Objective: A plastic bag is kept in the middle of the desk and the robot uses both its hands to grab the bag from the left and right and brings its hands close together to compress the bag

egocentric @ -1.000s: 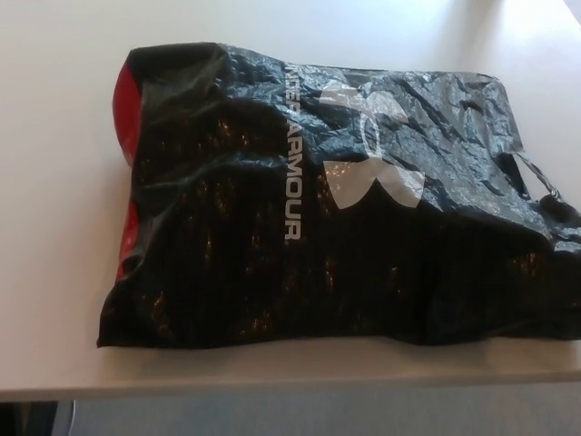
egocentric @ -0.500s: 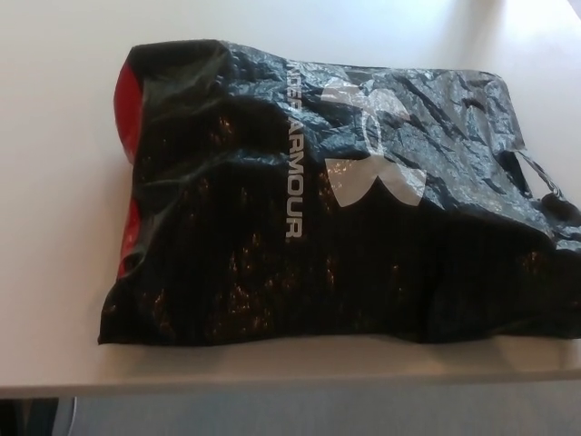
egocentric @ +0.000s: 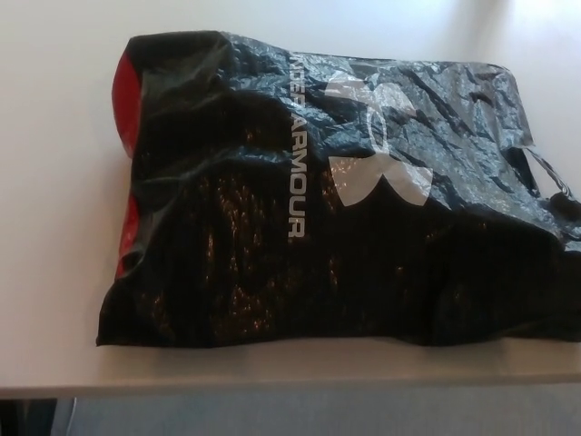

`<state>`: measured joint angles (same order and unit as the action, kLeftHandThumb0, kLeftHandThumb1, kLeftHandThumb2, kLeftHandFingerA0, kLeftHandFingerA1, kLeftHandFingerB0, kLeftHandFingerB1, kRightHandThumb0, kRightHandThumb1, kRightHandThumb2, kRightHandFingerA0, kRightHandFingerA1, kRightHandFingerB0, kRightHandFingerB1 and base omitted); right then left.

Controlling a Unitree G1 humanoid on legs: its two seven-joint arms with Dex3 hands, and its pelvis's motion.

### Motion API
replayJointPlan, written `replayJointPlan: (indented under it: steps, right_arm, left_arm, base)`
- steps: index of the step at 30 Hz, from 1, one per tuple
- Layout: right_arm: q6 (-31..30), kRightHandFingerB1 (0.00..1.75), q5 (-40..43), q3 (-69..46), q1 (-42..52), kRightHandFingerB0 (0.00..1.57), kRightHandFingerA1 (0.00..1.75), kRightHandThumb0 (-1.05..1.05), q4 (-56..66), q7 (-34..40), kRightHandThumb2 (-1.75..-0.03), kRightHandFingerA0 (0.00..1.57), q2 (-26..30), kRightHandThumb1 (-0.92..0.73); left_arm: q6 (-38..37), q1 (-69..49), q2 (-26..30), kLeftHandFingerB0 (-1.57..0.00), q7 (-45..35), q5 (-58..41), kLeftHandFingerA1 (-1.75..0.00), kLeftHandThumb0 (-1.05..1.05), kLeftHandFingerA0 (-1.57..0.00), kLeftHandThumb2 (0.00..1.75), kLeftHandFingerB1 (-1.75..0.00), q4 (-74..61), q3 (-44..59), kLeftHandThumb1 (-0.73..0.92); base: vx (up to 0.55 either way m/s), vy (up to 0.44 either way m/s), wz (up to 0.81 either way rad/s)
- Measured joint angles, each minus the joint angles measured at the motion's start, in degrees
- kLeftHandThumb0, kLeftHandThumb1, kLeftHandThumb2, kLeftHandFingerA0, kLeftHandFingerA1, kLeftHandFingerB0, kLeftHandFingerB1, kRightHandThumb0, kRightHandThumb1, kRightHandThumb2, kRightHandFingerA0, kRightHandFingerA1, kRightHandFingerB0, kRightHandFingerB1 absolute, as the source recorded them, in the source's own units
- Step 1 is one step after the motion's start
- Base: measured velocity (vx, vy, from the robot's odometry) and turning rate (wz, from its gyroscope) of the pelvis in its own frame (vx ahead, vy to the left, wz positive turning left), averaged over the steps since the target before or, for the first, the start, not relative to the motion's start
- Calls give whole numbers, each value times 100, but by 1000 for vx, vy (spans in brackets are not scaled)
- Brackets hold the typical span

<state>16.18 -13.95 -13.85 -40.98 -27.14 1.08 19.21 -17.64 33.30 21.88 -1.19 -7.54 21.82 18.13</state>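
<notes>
Black plastic bag (egocentric: 300, 200) fills most of frame, lying flat on the white desk (egocentric: 54, 227), centre to right, its right side running off the right edge of frame. Not compressed yet: spread wide, only crinkled. Neither robot hand in view, so finger state can't be told and nothing is holding the bag. Judged step: pre-grasp, approach under way. Next move calls for both hands to come in from left and right of frame, take the bag's side edges, then push inward toward centre.

Bag look: glossy, wrinkled thin film, white logo (egocentric: 377, 136) and vertical white lettering (egocentric: 297, 145) upper centre. Red inner surface (egocentric: 125, 91) shows at the left edge, upper left and again lower left. Thin handle loop (egocentric: 545, 173) at right edge. Looks puffed, maybe something inside; can't tell what.

Bag's near edge lies close to the desk front edge at lower frame; bare desk on the left and along the top. Floor strip (egocentric: 318, 413) under the desk edge at bottom.
</notes>
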Motion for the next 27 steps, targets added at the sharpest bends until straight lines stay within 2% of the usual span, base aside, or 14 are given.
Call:
replayJointPlan:
  steps: [2, 3, 6, 10, 11, 15, 18, 19, 20, 22, 24, 27]
  right_arm:
    - [-120, 0, -39, 77, -185, 0, 9, -104, -511, 39, -108, 0, 35, -68]
    - [-167, 0, -49, 108, -259, 0, 7, -103, -731, 53, -107, 0, 50, -68]
    - [-307, 0, -66, 178, -450, 0, 6, -104, -1387, 75, -107, 0, 88, -68]
    - [-536, 0, -73, 243, -651, 0, 7, -105, -2280, 111, -107, 0, 121, -70]
    - [-618, 0, -73, 265, -706, 0, 8, -102, -2550, 131, -106, 0, 126, -69]
    - [-927, 0, -68, 399, -862, 0, 5, -104, -3486, 237, -107, 0, 129, -70]
    - [-1069, 0, -68, 522, -887, 0, 5, -104, -3783, 302, -107, 0, 129, -70]
    - [-1095, 0, -68, 552, -887, 0, 5, -104, -3822, 323, -107, 0, 129, -71]
    - [-1118, 0, -65, 584, -887, 0, 4, -105, -3869, 352, -107, 0, 129, -71]
    - [-1169, 0, -52, 646, -887, 0, 5, -104, -3944, 400, -107, 0, 128, -72]
    - [-1199, 0, -38, 690, -887, 0, 5, -104, -3983, 435, -107, 0, 128, -72]
    - [-1217, 0, -21, 739, -887, 0, 5, -105, -3997, 486, -112, 0, 127, -77]
  left_arm:
    - [147, 120, -32, -6, -25, 0, -16, -92, 0, 126, -12, 353, -88, 92]
    - [210, 161, -46, -8, -34, 0, -7, -98, 0, 126, -10, 493, -122, 92]
    - [379, 272, -112, -9, -68, -2, -8, -95, 0, 125, -14, 946, -195, 92]
    - [658, 365, -219, -6, -122, -6, -11, -93, 0, 125, -11, 1556, -266, 92]
    - [745, 397, -256, -8, -147, -11, -13, -90, 0, 125, -18, 1748, -284, 90]
    - [1072, 476, -414, -10, -184, -7, -13, -93, 0, 125, -14, 2417, -415, 92]
    - [1218, 476, -484, -11, -223, -9, -12, -93, -1, 123, -16, 2616, -464, 91]
    - [1248, 476, -503, -7, -226, -10, -16, -90, 0, 125, -14, 2633, -467, 92]
    - [1273, 476, -537, -10, -232, -10, -11, -95, 0, 125, -14, 2649, -472, 91]
    - [1320, 476, -635, -9, -254, -11, -16, -90, 0, 124, -19, 2694, -485, 90]
    - [1356, 476, -692, -10, -250, -6, -13, -92, -1, 125, -16, 2718, -514, 92]
    - [1387, 476, -778, -10, -246, -5, -16, -90, -1, 125, -16, 2746, -543, 91]
  base:
    - [0, 0, 0]
    - [0, 0, 0]
    - [0, 0, 0]
    - [0, 0, 0]
    - [0, 0, 0]
    - [0, 0, 0]
    - [0, 0, 0]
    - [0, 0, 0]
    - [0, 0, 0]
    - [0, 0, 0]
    - [0, 0, 0]
    - [0, 0, 0]
